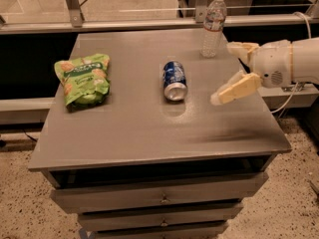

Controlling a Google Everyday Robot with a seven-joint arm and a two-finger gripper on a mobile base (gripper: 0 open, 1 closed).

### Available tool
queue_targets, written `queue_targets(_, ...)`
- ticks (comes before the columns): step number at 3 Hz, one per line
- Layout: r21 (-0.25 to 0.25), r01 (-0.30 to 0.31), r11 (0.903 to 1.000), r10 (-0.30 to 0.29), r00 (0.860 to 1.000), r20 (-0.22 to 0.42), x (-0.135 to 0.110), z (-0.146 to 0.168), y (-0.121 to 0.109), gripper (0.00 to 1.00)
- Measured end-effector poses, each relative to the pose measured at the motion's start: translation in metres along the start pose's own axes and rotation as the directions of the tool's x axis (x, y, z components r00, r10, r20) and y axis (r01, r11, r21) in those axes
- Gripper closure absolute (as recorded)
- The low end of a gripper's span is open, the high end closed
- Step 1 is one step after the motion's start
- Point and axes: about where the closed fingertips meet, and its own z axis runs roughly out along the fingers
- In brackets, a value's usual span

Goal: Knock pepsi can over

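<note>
Small dark-blue aluminium pepsi can (174, 80) lies on its side mid-frame on the grey tabletop (149, 128), silver top toward the camera. White-and-tan two-finger hand (223, 72) sits at frame right, fingers spread wide, empty, apart from the can. Clear plastic water bottle (213, 26) stands upright at upper right. Green snack bag (82, 78) lies at left.

We see soft, even overhead light on the grey table (139, 133). The pepsi can (174, 80) glints on its silver top and casts a faint shadow toward 6 o'clock. At 3 o'clock the gripper (222, 72), fingers spread, throws a smudged shadow below itself.
</note>
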Motion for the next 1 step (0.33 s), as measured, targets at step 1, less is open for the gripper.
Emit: queue_targets(1,0.013,-0.001,0.9999,0.001,1.0,-0.01,0.004,-0.007,-0.0039,0.0)
